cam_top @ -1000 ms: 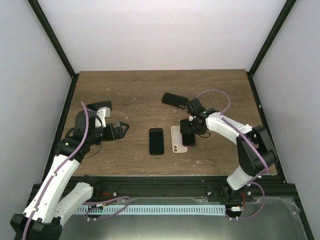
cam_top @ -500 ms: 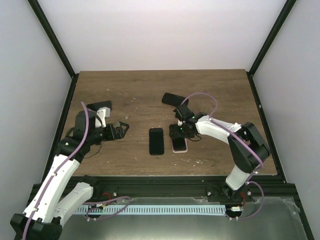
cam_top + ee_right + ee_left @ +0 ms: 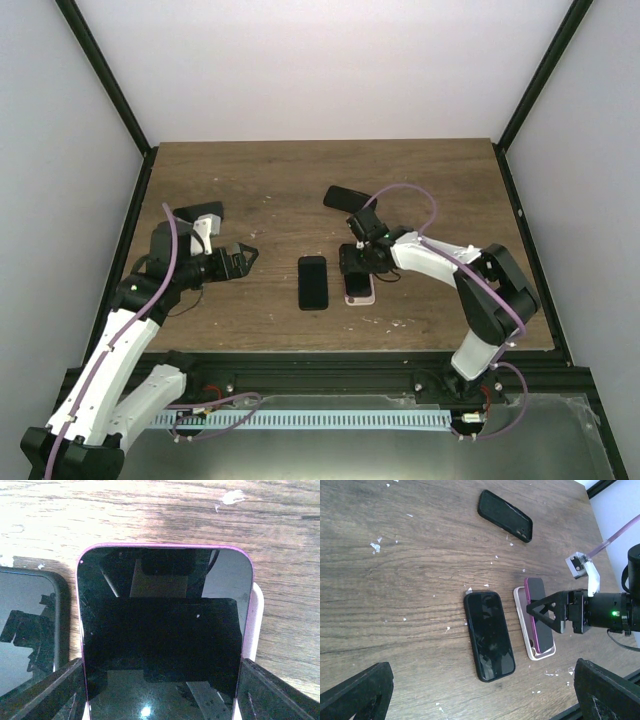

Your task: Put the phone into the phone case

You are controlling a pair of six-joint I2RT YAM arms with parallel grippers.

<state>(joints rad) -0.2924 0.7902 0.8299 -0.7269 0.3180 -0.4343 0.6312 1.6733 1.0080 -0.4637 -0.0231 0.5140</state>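
Note:
A black-screened phone (image 3: 165, 605) with a pink rim sits between the fingers (image 3: 45, 695) of my right gripper (image 3: 161, 666), which is shut on its long sides. It lies lengthwise over the white phone case (image 3: 520, 605) on the wooden table; the case's rim (image 3: 256, 625) shows along the phone's right side. From above, the right gripper (image 3: 357, 262) hovers at the far end of phone and case (image 3: 359, 292). Whether the phone is seated in the case I cannot tell. My left gripper (image 3: 245, 255) stays open at the left, apart from both, with nothing in it.
A black phone in a black case (image 3: 312, 282) lies just left of the white case, close beside it. Another black case (image 3: 348, 198) lies farther back, and a dark object (image 3: 205, 211) sits by the left arm. White flecks dot the table (image 3: 270, 180).
My right gripper has carried the phone left, from the case's right side to directly over the case, which it now largely covers. The left arm has not moved.

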